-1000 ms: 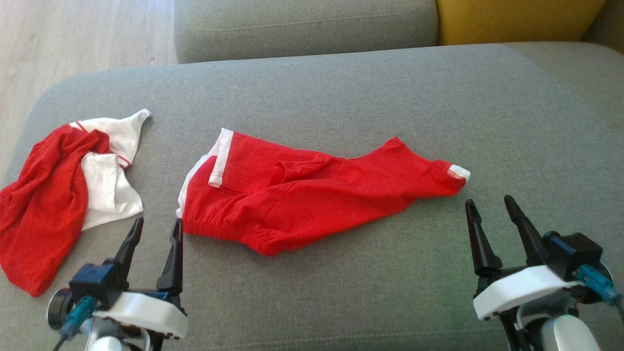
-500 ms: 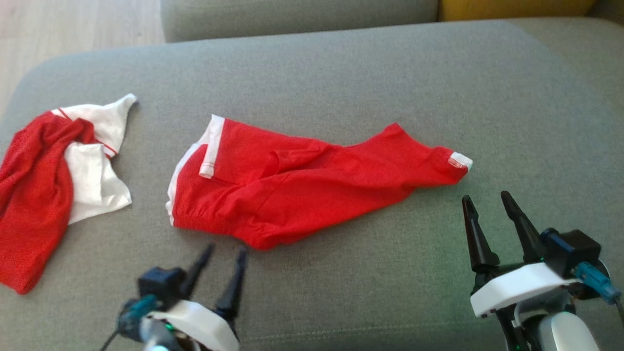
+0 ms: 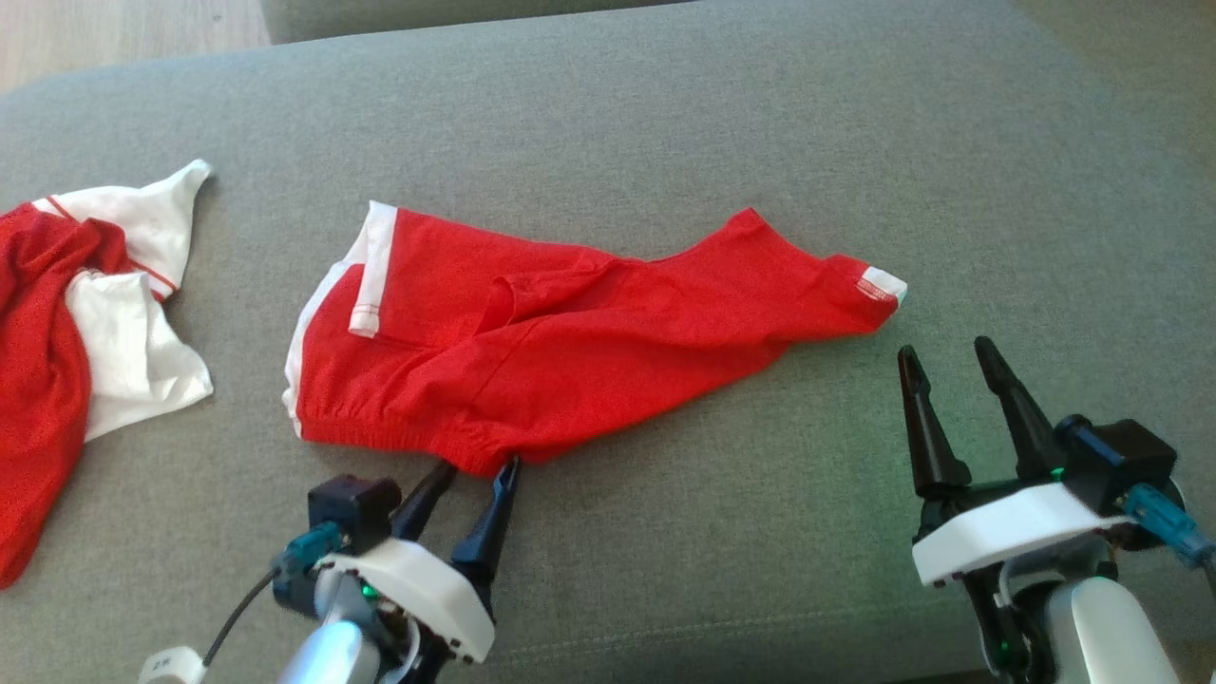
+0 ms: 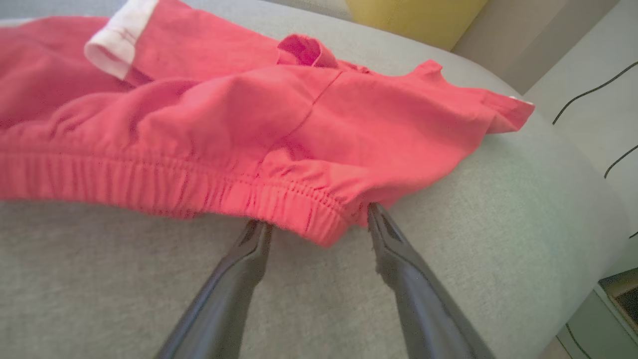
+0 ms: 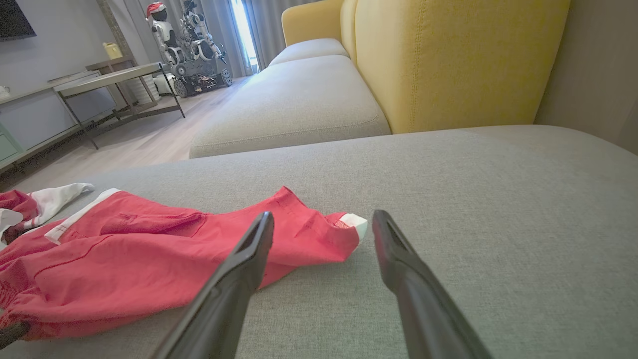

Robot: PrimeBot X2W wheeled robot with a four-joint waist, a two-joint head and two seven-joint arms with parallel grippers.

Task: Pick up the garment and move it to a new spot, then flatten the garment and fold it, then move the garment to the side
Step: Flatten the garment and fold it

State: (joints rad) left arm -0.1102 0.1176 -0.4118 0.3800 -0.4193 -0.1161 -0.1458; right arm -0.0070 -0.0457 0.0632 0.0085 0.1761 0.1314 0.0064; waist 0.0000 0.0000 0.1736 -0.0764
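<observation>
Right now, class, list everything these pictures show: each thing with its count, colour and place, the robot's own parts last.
red shorts: one, red with white trim, crumpled mid-seat.
red-and-white garment: one, bunched at the seat's left edge.
sofa seat: one, grey, beneath both garments.
yellow backrest: one, yellow, beyond the seat.
wooden floor: pale, past the seat's far left.
other robot: one, white and red, far across the room.
table: one, grey top, dark legs, beside that robot.
left tool: one, dark fingers, open, tips at the shorts' waistband.
right tool: one, dark fingers, open, near the shorts' right end, not touching.
</observation>
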